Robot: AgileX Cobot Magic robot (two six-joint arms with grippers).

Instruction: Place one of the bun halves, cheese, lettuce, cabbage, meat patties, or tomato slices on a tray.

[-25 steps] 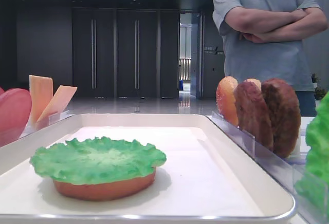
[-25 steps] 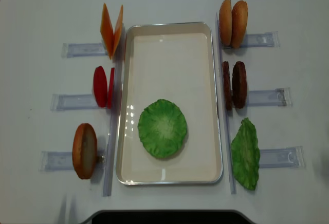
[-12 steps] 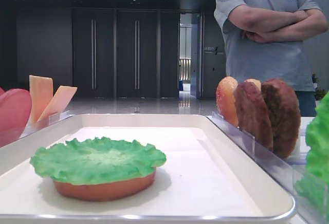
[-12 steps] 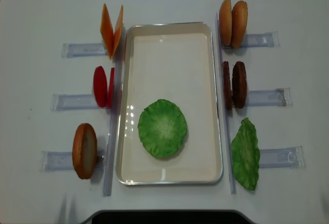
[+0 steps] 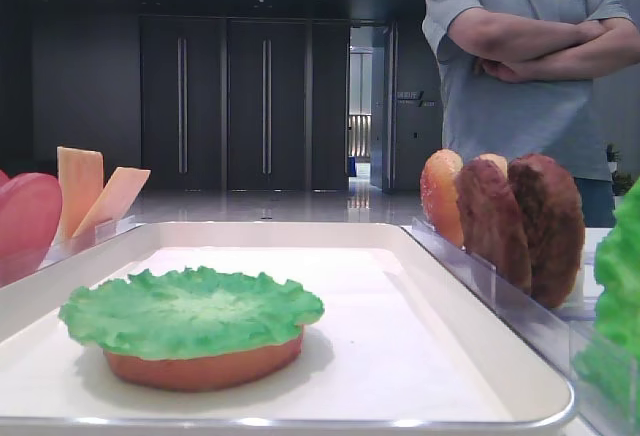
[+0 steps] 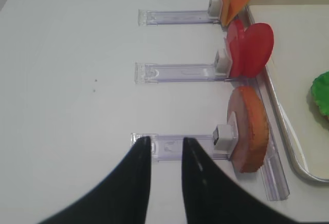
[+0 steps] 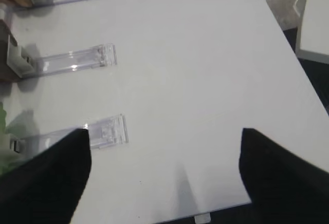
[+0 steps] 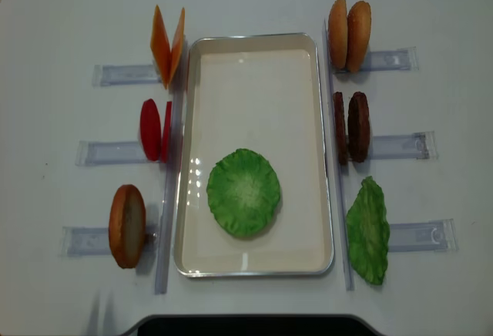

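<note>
Overhead and table-level views of a burger-building setup. Over the last second nothing on the table has moved; the bystander in a grey T-shirt, arms crossed, has drifted slightly toward 3 o'clock behind it, and the right gripper has moved and turned. That suggests a moment between placements, with the next ingredient not yet chosen.

The large white rectangular tray with a raised rim sits at the centre. Toward its 6 o'clock end lies a ruffled bright green lettuce leaf, flat on top of an orange-brown bun half (the bun shows only from table level). The leaf overhangs the bun all round.

Around the tray, spare pieces stand on edge in clear plastic holders:
- pale orange cheese slices at 10 o'clock
- red tomato slices at 9
- a golden-brown bun half at 8
- two more bun halves at 2
- dark brown meat patties at 3
- a second green leaf at 4

The right gripper hovers over bare table with its fingers spread wide and empty. The left gripper hangs near the 8 o'clock bun's holder, its fingers narrow, with nothing between them.
</note>
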